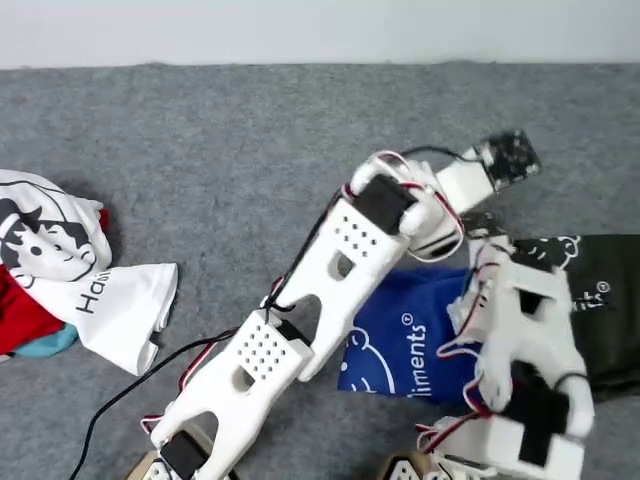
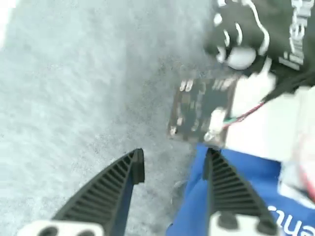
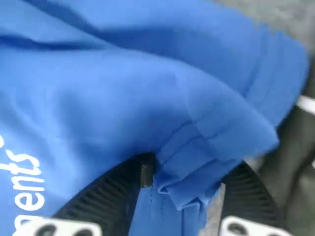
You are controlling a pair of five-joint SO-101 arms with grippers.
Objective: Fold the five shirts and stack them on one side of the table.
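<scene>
Desk (image 1: 250, 150): a grey, felt-like surface by which all five shirts are carried.
Wall (image 1: 300, 30): a pale strip is seen along the desk's far edge.
Cable (image 1: 110, 405): a black lead is laid across the near-left part of the desk, towards the left arm's base.
Left arm (image 1: 340, 250): white, stretched on a diagonal from the near edge towards the far right. Part of the blue shirt's left side is covered by it in the high view.
Right arm (image 1: 525, 330): white, set over the place where the blue and black shirts meet. Whether the two overlap there cannot be told.
Circuit board (image 2: 197, 110): a dark board, seen just beyond the left fingers and in front of the black shirt.
Left gripper (image 2: 174, 157): the fingers are held apart with nothing between them. One is over bare desk, and the other is at the blue shirt's edge.
Right gripper (image 3: 193, 169): the fingers are spread, and a bunched fold of the blue hem lies between them. The cloth is touched by one fingertip but not clamped.
Blue shirt (image 1: 410, 330): lies right of centre on the desk. It is bright blue with white print, and its hem is rumpled into pleats at the right gripper.
Black shirt (image 1: 610, 300): lies at the right edge, just beside the blue one, dark with white print.
White shirt (image 1: 110, 300): lies at the left edge, well apart from the arms. It is crumpled, bears a cartoon face, and rests on top of a heap.
Red shirt (image 1: 20, 315): is tucked under the white one.
Teal shirt (image 1: 50, 343): a corner of it is shown beneath the red.
</scene>
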